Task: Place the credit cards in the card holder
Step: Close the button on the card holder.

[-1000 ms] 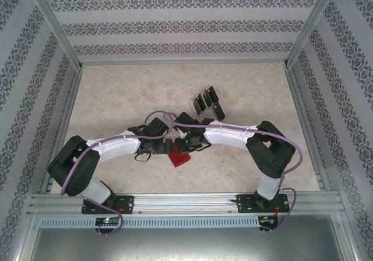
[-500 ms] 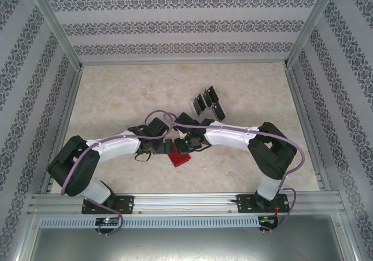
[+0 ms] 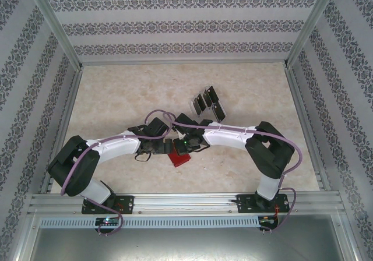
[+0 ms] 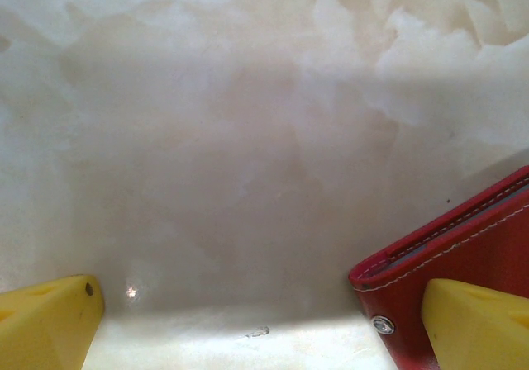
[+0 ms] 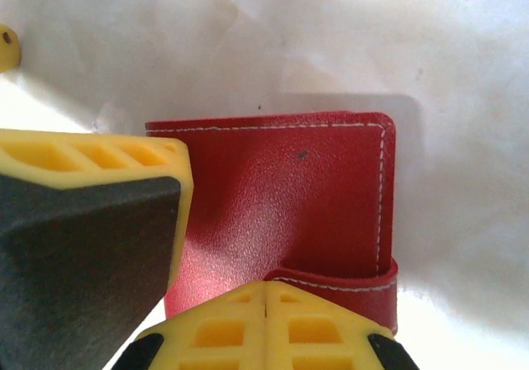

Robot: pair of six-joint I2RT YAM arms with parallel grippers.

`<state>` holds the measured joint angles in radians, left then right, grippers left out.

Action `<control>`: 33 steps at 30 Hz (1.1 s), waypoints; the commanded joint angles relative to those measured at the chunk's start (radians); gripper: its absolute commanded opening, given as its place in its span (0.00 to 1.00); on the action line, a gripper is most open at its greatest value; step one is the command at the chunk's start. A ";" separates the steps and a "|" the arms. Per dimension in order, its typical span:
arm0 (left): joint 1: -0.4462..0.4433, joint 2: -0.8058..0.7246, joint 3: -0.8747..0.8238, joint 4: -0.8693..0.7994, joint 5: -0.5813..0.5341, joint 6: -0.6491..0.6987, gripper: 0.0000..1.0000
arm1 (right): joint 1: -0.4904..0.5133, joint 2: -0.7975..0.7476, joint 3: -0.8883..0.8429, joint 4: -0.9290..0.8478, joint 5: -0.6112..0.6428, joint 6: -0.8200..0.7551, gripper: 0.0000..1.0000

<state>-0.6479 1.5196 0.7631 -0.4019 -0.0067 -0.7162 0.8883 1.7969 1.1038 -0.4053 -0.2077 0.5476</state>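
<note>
Hanging at card holder (image 5: 281, 196): right tool (image 5: 248, 304) pressed together, left tool (image 4: 260, 324) spread.

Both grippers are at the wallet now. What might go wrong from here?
1. The wallet looks closed, its tab wrapped over the edge; the shut right gripper may drag it rather than open it.
2. One finger of the open left gripper overlaps the wallet's corner; closing could shove it.
3. The cards stand close behind the wallet; a wide move might topple them.
</note>
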 commanded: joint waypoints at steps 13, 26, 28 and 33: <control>-0.014 0.008 -0.023 0.002 0.011 -0.012 1.00 | 0.012 0.027 -0.076 0.032 0.019 0.041 0.00; -0.013 0.005 -0.017 -0.006 0.010 -0.011 1.00 | -0.037 0.032 -0.228 0.124 0.029 0.085 0.00; -0.013 0.004 -0.017 -0.007 0.011 -0.011 1.00 | -0.043 0.043 -0.246 0.140 0.028 0.090 0.00; -0.013 0.004 -0.015 -0.013 0.008 -0.011 1.00 | -0.052 0.072 -0.285 0.179 0.032 0.108 0.00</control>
<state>-0.6483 1.5196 0.7631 -0.4026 -0.0074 -0.7162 0.8524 1.7481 0.9077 -0.1177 -0.2661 0.6338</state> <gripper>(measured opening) 0.999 0.053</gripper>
